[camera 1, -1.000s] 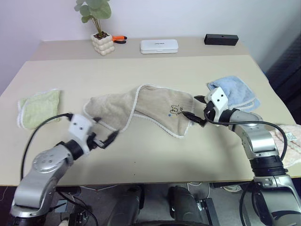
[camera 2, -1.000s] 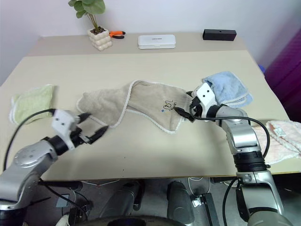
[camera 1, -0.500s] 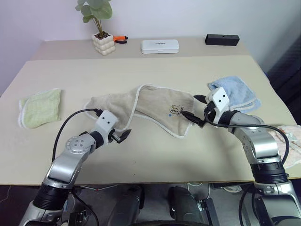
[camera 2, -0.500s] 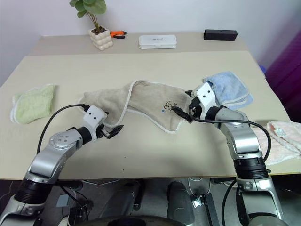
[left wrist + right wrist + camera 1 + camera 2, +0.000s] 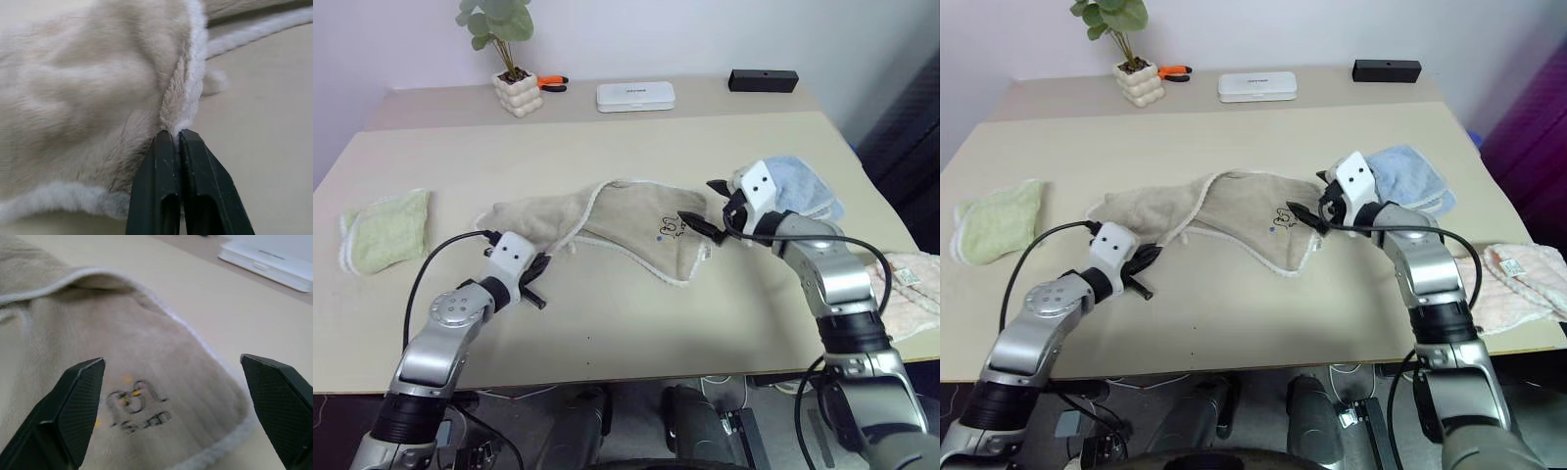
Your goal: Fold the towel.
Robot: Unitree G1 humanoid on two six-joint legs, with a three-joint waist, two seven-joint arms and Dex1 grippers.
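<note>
looking down from the head views, the towel (image 5: 607, 220) lies crumpled mid-table (image 5: 636, 323), so each gripper works an end: the left gripper (image 5: 540, 277) at its near left hem, the right gripper (image 5: 710, 211) over the printed right end. in the left wrist view, the fingers (image 5: 195, 196) are clamped on the white edging, likely for lifting. in the right wrist view, the fingers (image 5: 73, 406) gape wide above the scribble, empty.

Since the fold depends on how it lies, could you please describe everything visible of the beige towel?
The towel is beige terry with white stitched edging and a small dark scribble print beside a blue dot. It lies crumpled and partly doubled over mid-table. The left gripper pinches its white edge, fingers shut. The right gripper, open, hovers at its printed end.
</note>
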